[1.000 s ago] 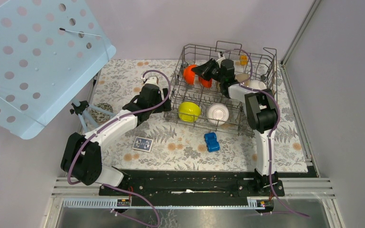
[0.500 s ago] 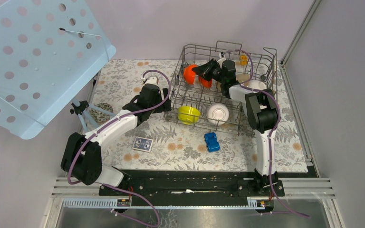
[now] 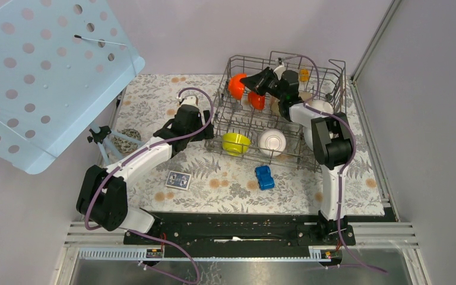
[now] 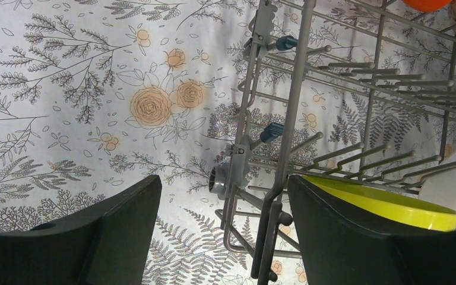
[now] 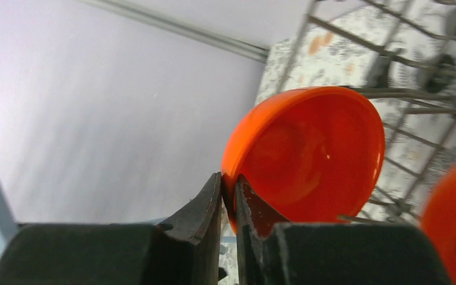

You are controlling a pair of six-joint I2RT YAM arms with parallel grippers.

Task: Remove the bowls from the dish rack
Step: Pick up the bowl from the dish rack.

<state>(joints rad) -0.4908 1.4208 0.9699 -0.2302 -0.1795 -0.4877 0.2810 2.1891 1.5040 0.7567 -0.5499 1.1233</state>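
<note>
Orange-red bowl (image 5: 309,154), far left in dish rack (image 4: 289,119): likely light, stiff, glossy-slick; right gripper (image 5: 228,193) clamps its thin rim, the natural hold; left gripper (image 4: 222,222) spread, empty.

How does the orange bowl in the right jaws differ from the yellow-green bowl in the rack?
Colour: the orange bowl is orange-red, the yellow-green bowl lime. Grip: the right gripper pinches the orange bowl's rim between its jaws; the yellow-green bowl is ungripped, resting among the tines. Place: the orange bowl is at the dish rack's far left, the yellow-green bowl near its front left. Both are small, round and glossy.
</note>
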